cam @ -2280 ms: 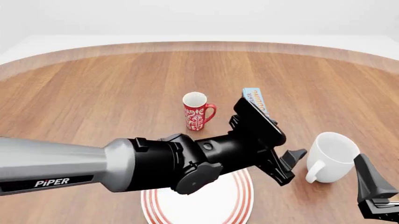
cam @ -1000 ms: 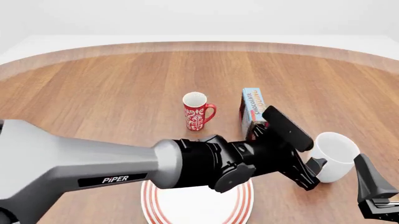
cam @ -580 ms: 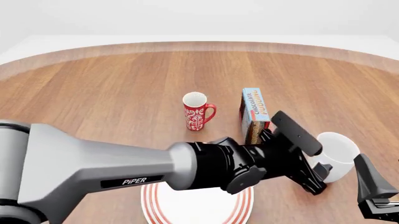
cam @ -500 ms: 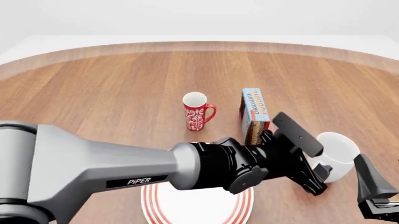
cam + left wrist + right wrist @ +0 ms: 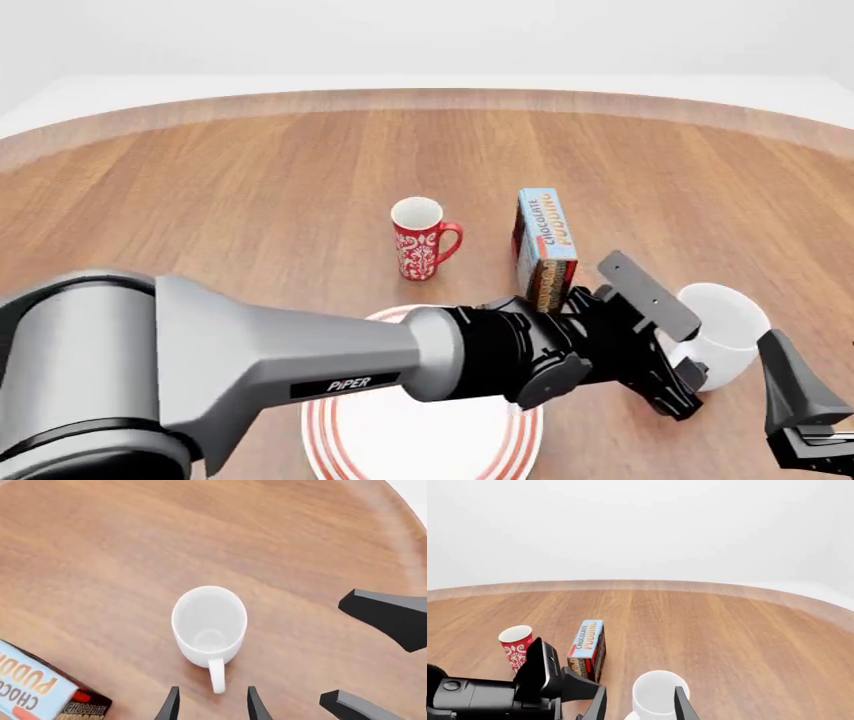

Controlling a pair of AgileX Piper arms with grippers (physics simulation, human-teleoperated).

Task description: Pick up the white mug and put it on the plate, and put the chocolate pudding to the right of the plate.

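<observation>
The white mug (image 5: pixel 727 332) stands upright on the table, right of the plate (image 5: pixel 400 445), whose far part is hidden by my left arm. My left gripper (image 5: pixel 678 385) is open just above the mug's handle. In the left wrist view the mug (image 5: pixel 209 625) is seen from above, its handle toward my left gripper (image 5: pixel 212 710). The chocolate pudding (image 5: pixel 547 245) stands upright beyond the plate and shows in the left wrist view (image 5: pixel 40 690). My right gripper (image 5: pixel 801 415) is open and empty at the front right. It (image 5: pixel 639 710) faces the mug (image 5: pixel 657 697) and the pudding (image 5: pixel 587 647).
A red mug with a white pattern (image 5: pixel 423 238) stands left of the pudding, beyond the plate, and shows in the right wrist view (image 5: pixel 516 645). The right gripper's fingers (image 5: pixel 390 617) cross the left wrist view beside the white mug. The rectangular wooden table's far edge runs straight behind.
My left arm has swung right and lowered from in front of the pudding to the white mug's handle. The pudding, mugs and right gripper have not moved.
</observation>
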